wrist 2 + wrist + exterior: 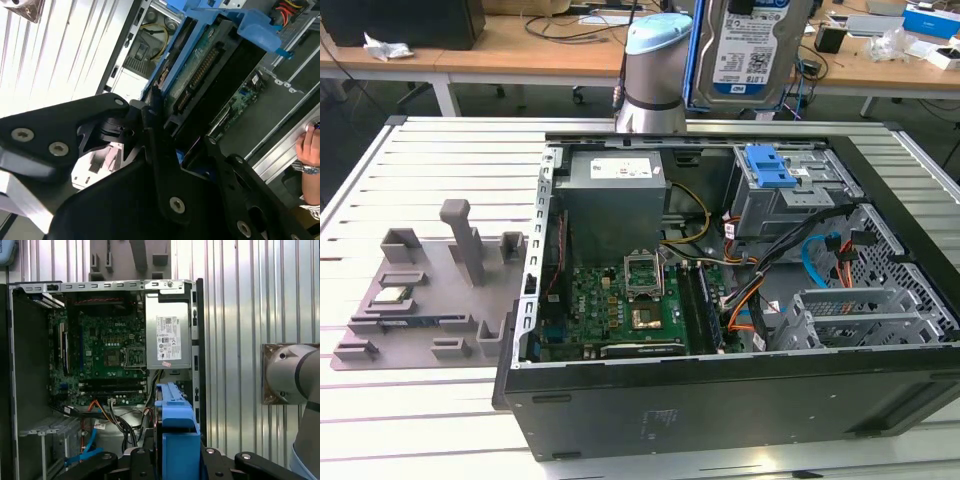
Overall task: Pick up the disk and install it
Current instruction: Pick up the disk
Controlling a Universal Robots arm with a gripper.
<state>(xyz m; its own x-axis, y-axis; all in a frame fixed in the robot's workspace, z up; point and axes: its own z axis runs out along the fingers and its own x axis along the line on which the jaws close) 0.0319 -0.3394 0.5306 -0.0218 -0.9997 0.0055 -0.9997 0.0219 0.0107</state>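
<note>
The disk (752, 48) hangs high above the open computer case (620, 400), its white-and-blue label facing the exterior view and a blue rail along its side. In the second wrist view the disk (200, 75) shows its green circuit board and connector. My gripper (180, 135) is shut on it, with black fingers (150, 115) on both sides. In the first wrist view the disk's blue rail (175, 430) stands between the gripper's (173, 457) fingers, over the case.
Inside the case, the grey drive cage with a blue latch (778, 185) stands beside the power supply (612, 195) and motherboard (620, 305). A grey fixture (425, 290) holding a small chip (392, 296) lies at the exterior view's left. A person's hand (309, 150) rests nearby.
</note>
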